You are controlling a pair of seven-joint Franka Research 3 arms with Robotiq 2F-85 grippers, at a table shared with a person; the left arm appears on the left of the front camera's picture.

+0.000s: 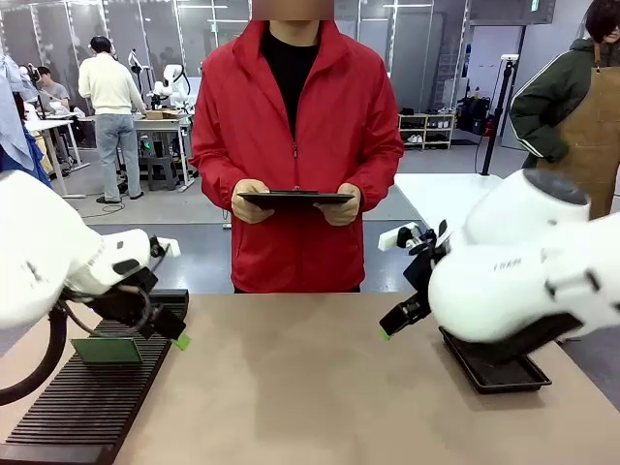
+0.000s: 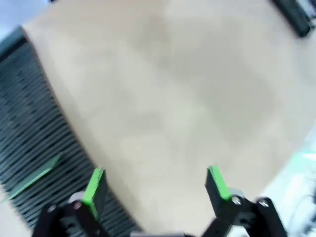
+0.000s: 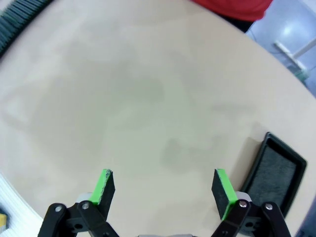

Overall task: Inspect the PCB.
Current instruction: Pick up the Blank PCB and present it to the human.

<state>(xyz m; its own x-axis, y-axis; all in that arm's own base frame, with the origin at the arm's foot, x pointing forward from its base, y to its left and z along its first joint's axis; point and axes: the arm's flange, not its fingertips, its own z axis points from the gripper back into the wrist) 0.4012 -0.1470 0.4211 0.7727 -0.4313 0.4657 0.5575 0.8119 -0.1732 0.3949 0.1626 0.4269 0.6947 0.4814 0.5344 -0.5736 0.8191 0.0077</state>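
Left: a black ribbed rack (image 1: 87, 407) holds the PCB (image 1: 107, 351), a thin green board standing among the slats. The left gripper (image 2: 155, 169) hangs just beside it, fingers spread, gripping nothing. The blurred left wrist view shows the board edge-on.

Centre: a smooth tan table (image 1: 310, 387); beyond it, a person holds a dark tablet (image 1: 295, 199).

Right: the right gripper (image 3: 163, 172), fingers spread, is near a shallow black tray (image 3: 276, 168). The right wrist view shows the tray's grainy floor.

No legible text or labels
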